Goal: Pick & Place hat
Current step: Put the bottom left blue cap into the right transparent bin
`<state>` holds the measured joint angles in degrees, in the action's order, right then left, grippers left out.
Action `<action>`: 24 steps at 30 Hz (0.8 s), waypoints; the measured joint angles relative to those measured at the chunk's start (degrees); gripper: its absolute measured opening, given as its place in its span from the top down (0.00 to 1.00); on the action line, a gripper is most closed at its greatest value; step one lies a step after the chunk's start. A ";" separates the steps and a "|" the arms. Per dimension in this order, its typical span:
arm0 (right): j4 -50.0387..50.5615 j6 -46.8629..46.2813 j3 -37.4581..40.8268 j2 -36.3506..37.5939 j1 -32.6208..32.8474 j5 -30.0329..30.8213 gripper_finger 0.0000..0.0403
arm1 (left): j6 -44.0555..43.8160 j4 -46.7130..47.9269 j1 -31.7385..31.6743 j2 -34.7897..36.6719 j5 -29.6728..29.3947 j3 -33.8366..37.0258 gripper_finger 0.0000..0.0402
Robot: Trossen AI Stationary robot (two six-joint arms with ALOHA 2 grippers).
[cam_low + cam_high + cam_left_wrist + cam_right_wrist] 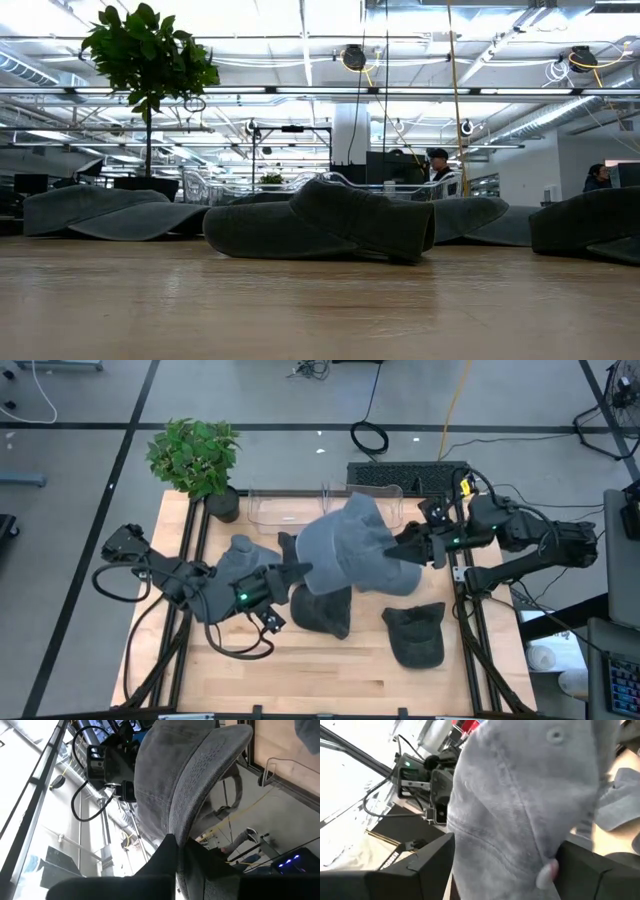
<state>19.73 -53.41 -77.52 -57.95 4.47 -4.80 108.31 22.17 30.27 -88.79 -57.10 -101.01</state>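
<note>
Table [330, 680]: pale wood boards, flat, smooth grain, framed by dark rails – the landmark for all that follows.
Held hat [352, 548]: grey cap, lifted clear above the table's centre, held by the left arm alone; soft brushed cloth, domed crown, stitched seams, a small button on top showing in the right wrist view.
Step in hand: judged a handover of the hat from the left gripper to the right – keep the left arm still so the cloth neither sags nor tears.
Clear bin [300, 510]: see-through plastic, thin rounded walls, at the table's far edge behind the held hat.
Plant [195, 455]: leafy green, dark pot, at the table's far left corner.
Spare hats: dark grey, limp and flattened; one [322, 610] on the table under the held hat, one [415, 632] toward the table's right side.
Left gripper [296, 571]: fingers clenched on the hat's brim edge, left of the table's centre.
Right gripper [402, 547]: fingers part open around the crown, cloth filling the gap – not yet grasping it.
Risk: floppy fabric may slip from the one-arm hold.
</note>
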 joint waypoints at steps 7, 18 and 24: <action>-0.65 -2.86 0.02 -0.95 0.00 -1.69 0.41 | -0.24 0.09 -0.03 0.00 -0.94 0.00 0.97; -6.75 -1.17 0.02 -0.86 0.11 -4.46 0.97 | -1.22 0.28 -0.03 0.00 -1.36 0.00 0.98; -8.73 1.67 0.02 -0.66 0.11 -5.12 0.99 | -10.16 0.19 -0.50 0.00 -1.22 0.00 0.85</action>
<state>11.00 -51.74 -77.49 -58.61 4.58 -9.92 98.15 22.37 29.78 -88.79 -58.32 -101.01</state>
